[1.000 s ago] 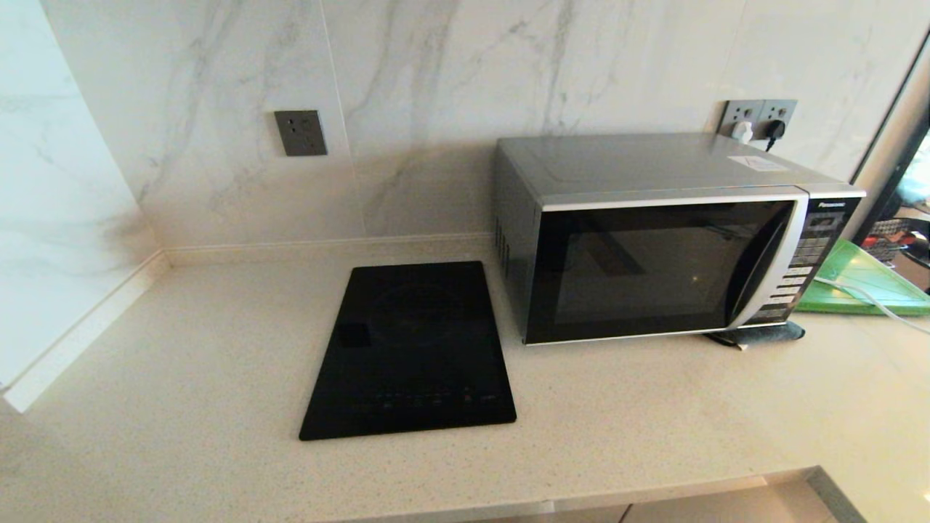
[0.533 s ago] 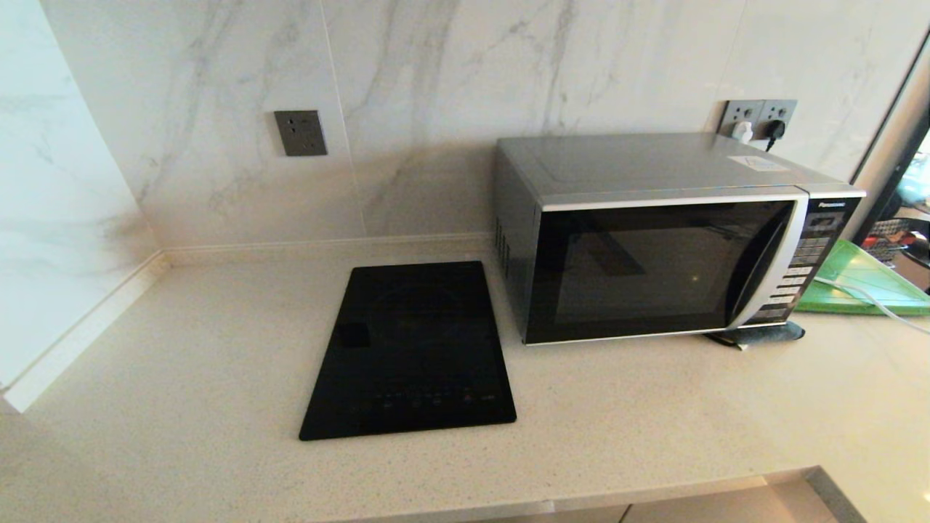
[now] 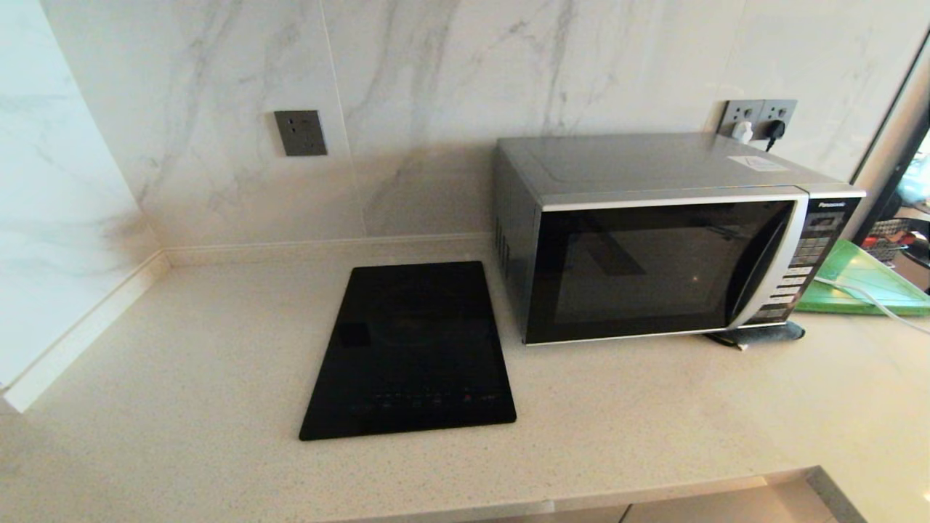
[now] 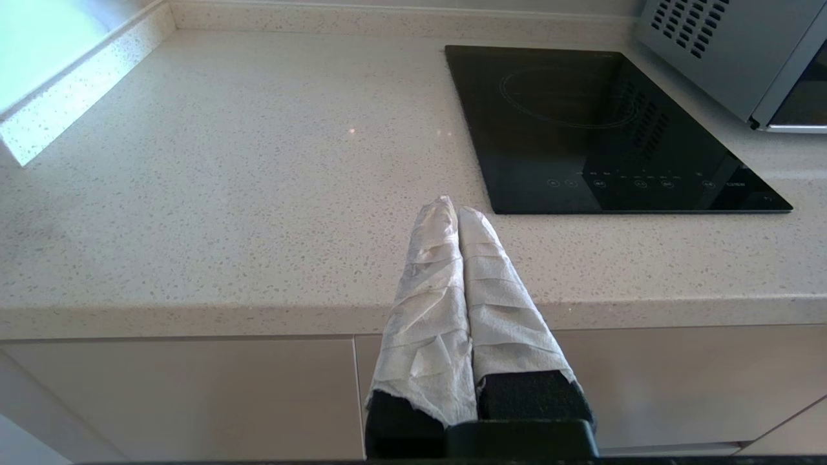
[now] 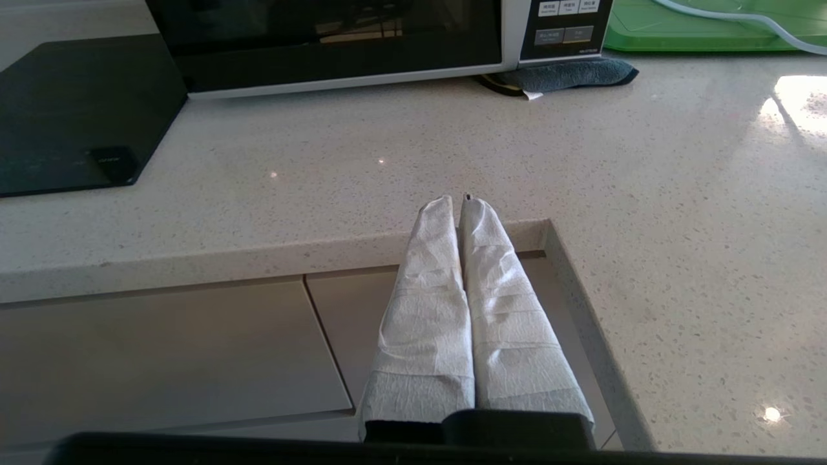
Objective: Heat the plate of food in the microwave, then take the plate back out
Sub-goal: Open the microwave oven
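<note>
Over on the right half of the speckled beige worktop (image 3: 182,349) sits the microwave (image 3: 665,236), silver-grey with its black glass door closed, curved handle and button panel on its right side. Just beside it on its left is a flat black glass cooktop (image 3: 410,352) lying on the worktop, close to the microwave but not touching as far as I can see. A dark folded cloth (image 3: 759,334) pokes out from under the microwave's front right corner, and right of that there's a green cutting board (image 3: 861,283) with a pale cable (image 3: 854,293) draped across it. Couldn't spot the plate of food in any view, so no idea where it is. Both arms are parked low at the front edge of the worktop, in front of the cabinet fronts: left hand (image 4: 451,210) has its white-wrapped fingers pressed together, clenched on nothing, pointing toward the cooktop side; right hand (image 5: 455,201) is the same, fingers closed and empty, pointing toward the microwave.
</note>
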Controlling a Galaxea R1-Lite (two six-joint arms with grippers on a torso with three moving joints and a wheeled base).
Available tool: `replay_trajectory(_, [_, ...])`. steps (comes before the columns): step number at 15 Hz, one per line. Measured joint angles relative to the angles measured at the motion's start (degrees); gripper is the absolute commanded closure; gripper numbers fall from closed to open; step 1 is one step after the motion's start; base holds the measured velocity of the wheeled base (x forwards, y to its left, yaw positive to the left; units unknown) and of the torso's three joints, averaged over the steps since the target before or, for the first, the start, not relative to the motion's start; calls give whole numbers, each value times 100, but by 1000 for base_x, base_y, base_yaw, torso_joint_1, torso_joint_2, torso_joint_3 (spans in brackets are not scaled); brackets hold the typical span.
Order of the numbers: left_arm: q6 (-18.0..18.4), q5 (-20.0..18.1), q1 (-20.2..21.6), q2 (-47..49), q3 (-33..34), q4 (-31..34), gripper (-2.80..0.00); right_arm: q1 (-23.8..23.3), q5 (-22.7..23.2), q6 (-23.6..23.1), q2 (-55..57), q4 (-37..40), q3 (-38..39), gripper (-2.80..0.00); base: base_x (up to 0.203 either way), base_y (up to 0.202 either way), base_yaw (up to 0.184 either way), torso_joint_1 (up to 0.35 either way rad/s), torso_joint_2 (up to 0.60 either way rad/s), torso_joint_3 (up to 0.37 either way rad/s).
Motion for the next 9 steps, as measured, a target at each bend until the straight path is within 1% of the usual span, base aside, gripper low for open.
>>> replay_trajectory(9, [0,0,-2,0,0,-2,0,0,1,-2,0,-1,0,0,0,0,0,0,0,0])
